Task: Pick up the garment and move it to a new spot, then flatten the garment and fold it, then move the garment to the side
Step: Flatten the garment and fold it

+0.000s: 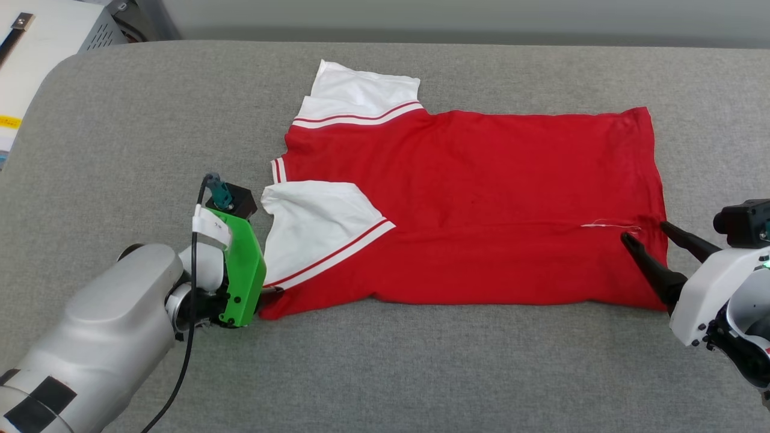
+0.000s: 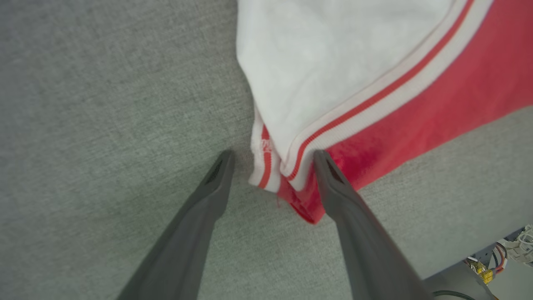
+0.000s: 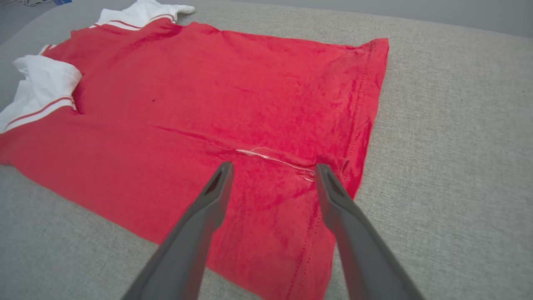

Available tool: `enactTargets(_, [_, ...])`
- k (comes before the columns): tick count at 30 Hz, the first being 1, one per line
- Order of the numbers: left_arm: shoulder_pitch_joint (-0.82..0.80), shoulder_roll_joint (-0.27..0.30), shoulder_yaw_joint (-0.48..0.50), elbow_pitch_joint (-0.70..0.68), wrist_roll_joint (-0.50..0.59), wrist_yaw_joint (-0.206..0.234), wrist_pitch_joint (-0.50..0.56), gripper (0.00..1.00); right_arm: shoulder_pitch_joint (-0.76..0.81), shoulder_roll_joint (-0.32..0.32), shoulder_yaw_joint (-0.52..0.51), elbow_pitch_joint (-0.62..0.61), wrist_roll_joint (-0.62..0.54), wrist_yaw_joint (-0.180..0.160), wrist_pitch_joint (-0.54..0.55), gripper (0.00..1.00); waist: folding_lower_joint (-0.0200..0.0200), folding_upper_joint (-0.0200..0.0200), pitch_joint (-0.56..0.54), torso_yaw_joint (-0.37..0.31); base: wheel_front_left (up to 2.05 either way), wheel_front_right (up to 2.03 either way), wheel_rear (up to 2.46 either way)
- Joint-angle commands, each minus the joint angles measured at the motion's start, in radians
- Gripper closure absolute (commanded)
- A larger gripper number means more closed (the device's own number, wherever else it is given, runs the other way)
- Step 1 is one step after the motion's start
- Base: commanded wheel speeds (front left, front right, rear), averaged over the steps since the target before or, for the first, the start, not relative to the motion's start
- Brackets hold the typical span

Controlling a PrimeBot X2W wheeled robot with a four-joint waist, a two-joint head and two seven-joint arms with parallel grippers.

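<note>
Garment (image 1: pixel 481 210) lies spread on the table (image 1: pixel 421 373), plain red side up. Its near long edge is folded in, so the near sleeve (image 1: pixel 313 228) rests on the body. Trouble would start at that near edge, I think. The left corner is a stack of sleeve trim and red cloth, and a shallow pinch there could take only the top layer, so the fold would fall open as it lifts. At the hem (image 1: pixel 659 180) a loose white thread (image 1: pixel 607 225) lies along the fold line and could catch on a finger. If my two sides rise unevenly, the cloth would skew or bunch, and the far sleeve (image 1: pixel 361 96), lying flat beyond the body, could drag out of place. My left pincer (image 2: pixel 270 156) stands wide and holds nothing. It straddles that left corner, one finger over bare table and the other at the red edge. My right pincer (image 1: pixel 645 231) is also wide and empty, its tips over the red cloth just inside the hem, near the thread. Whether they touch the cloth I cannot tell.
</note>
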Motion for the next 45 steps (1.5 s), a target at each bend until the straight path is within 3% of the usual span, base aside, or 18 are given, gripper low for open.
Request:
enactTargets(1, [0.034,-0.014,-0.022,0.011,-0.001,-0.003,0.006,0.0,-0.017,0.005,0.001,-0.002,-0.012,-0.001,0.003,0.0,0.0,0.0,0.01,-0.01,0.0,0.0,0.0])
enactTargets(3, [0.042,-0.017,-0.039,0.017,-0.003,-0.003,0.0,0.0,-0.022,0.006,0.002,0.0,-0.012,-0.001,0.004,0.0,0.0,0.0,0.013,-0.012,0.0,0.0,0.0])
enactTargets(4, [0.046,-0.016,-0.048,0.018,-0.004,-0.003,-0.004,0.21,-0.024,0.004,0.001,0.001,-0.012,-0.001,0.005,0.0,0.0,0.0,0.012,-0.012,0.0,0.0,0.0])
enactTargets(5, [0.046,-0.014,-0.055,0.017,-0.001,-0.003,-0.013,0.77,-0.025,0.002,0.0,0.001,-0.013,-0.001,0.006,0.0,0.0,0.0,0.012,-0.013,0.0,0.0,0.0])
enactTargets(6, [0.047,-0.011,-0.062,0.016,-0.001,-0.003,-0.025,1.0,-0.029,-0.004,0.0,-0.001,-0.017,-0.001,0.008,0.0,0.0,0.0,0.009,-0.013,0.0,0.0,0.0])
enactTargets(13, [0.018,0.027,-0.064,-0.029,0.015,-0.003,-0.159,1.0,-0.058,-0.077,-0.013,-0.041,-0.04,-0.001,0.076,0.0,0.0,0.0,-0.024,-0.001,0.0,0.0,0.0])
enactTargets(20, [-0.009,0.063,-0.053,-0.103,0.015,-0.003,-0.238,1.0,-0.07,-0.167,-0.047,-0.081,-0.003,-0.001,0.346,0.0,0.0,0.0,-0.045,0.017,0.0,0.0,0.0])
enactTargets(24, [-0.017,0.076,-0.057,-0.136,0.029,-0.003,-0.257,1.0,-0.072,-0.17,-0.055,-0.072,0.006,-0.001,0.474,0.0,0.0,0.0,-0.04,0.024,0.0,0.0,0.0])
enactTargets(30, [-0.031,0.078,-0.059,-0.164,0.049,0.0,-0.272,1.0,-0.074,-0.108,-0.047,-0.013,-0.006,-0.001,0.544,0.0,0.0,0.0,-0.014,0.036,0.0,0.0,0.0])
enactTargets(37, [-0.033,0.07,-0.054,-0.169,0.052,0.009,-0.291,1.0,-0.078,-0.007,-0.036,0.149,-0.029,-0.001,0.518,0.0,0.0,0.0,0.021,0.051,0.0,0.0,0.0])
enactTargets(43, [-0.004,0.069,-0.056,-0.153,0.043,0.009,-0.309,1.0,-0.052,0.043,0.015,0.232,0.003,-0.001,0.493,0.0,0.0,0.0,0.026,0.055,0.0,0.0,0.0])
enactTargets(44, [0.002,0.07,-0.057,-0.15,0.041,0.009,-0.312,1.0,-0.052,0.045,0.02,0.236,0.009,-0.001,0.484,0.6,0.0,0.0,0.023,0.053,0.0,0.0,0.0])
enactTargets(45, [0.01,0.072,-0.058,-0.145,0.039,0.009,-0.316,1.0,-0.054,0.042,0.024,0.237,0.015,-0.001,0.471,0.94,0.0,0.0,0.017,0.05,0.0,0.0,0.0])
